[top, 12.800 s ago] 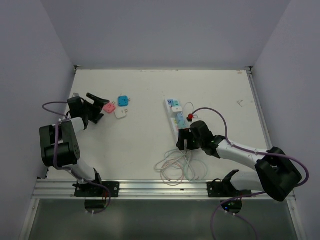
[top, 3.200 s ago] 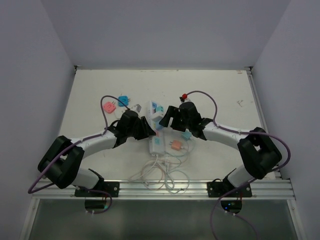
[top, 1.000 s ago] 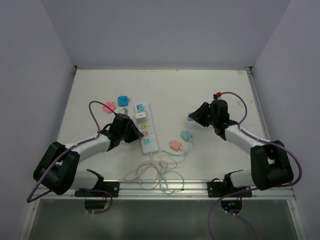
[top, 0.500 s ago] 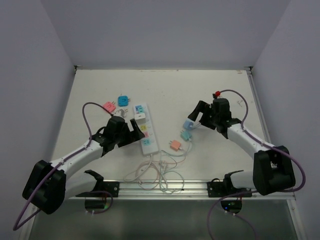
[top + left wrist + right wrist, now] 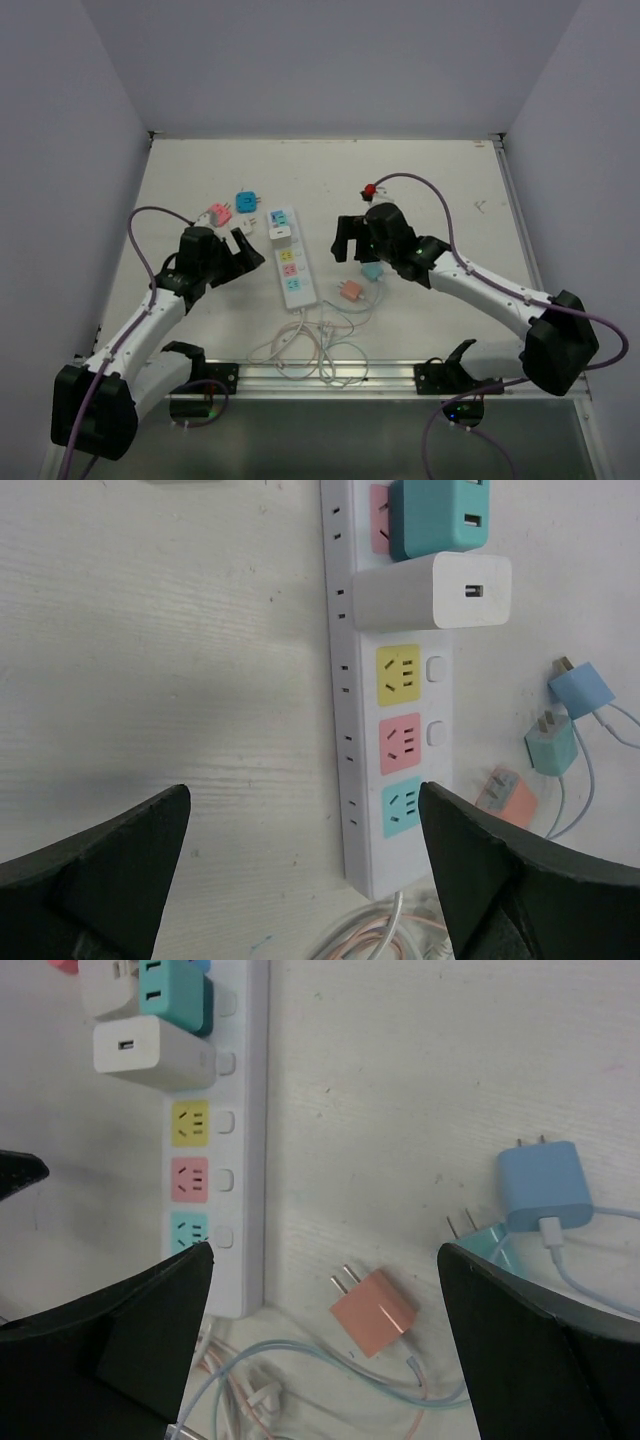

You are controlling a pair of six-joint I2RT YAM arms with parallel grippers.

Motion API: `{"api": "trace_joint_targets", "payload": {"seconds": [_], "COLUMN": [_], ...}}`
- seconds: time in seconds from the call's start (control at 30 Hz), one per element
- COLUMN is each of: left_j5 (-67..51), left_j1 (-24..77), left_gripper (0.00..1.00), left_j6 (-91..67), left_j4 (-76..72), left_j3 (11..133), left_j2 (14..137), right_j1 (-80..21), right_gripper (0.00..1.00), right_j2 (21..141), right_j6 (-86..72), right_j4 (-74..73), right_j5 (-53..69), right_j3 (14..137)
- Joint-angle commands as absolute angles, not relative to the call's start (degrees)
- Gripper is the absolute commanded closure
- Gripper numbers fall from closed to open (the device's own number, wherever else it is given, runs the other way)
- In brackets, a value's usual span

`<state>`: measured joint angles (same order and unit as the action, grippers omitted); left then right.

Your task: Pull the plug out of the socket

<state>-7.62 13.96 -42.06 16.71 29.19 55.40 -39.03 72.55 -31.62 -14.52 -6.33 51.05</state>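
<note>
The long white socket strip [image 5: 289,262] lies mid-table, also in the left wrist view [image 5: 352,710] and the right wrist view [image 5: 252,1080]. A white plug [image 5: 282,233] [image 5: 432,590] [image 5: 145,1052] and a teal plug [image 5: 281,216] [image 5: 436,515] [image 5: 172,990] sit in its far outlets. The yellow [image 5: 398,673], pink [image 5: 400,743] and teal outlets [image 5: 402,807] are bare. My left gripper [image 5: 243,245] [image 5: 305,800] is open and empty, left of the strip. My right gripper [image 5: 341,238] [image 5: 325,1250] is open and empty, right of it.
Loose corded plugs lie right of the strip: orange [image 5: 349,291] [image 5: 375,1312], teal [image 5: 372,270] [image 5: 551,748], blue [image 5: 543,1185] [image 5: 582,688]. Tangled cords [image 5: 310,345] lie at the near edge. Small pink [image 5: 214,214] and blue [image 5: 246,201] adapters lie far left.
My right gripper let go of the blue plug and swung left toward the strip. My left gripper drew back to the left, off the strip.
</note>
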Motion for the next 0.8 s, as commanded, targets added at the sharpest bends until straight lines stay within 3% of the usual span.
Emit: {"api": "trace_joint_targets", "payload": {"seconds": [0.0,0.27,0.77], "left_j5": [-9.5,-11.5,-12.0], "left_j1": [11.3,8.1,7.9], "left_gripper": [0.01,0.0,0.01], "left_j6": [-37.3,-35.9,-37.0], "left_j4": [20.0,21.0,19.6], "left_j3": [32.2,29.8,25.8], "left_j2": [52.4,49.8,47.6], "right_j1": [-45.3,-60.4,-65.9], "right_gripper": [0.01,0.01,0.01], "right_j2": [77.0,92.3,111.6], "right_j6": [-31.5,-34.5,-37.3], "right_j4": [-16.0,-17.8,-23.5], "right_j5": [-13.3,-22.8,-24.7], "right_j3": [55.1,63.7,74.5]}}
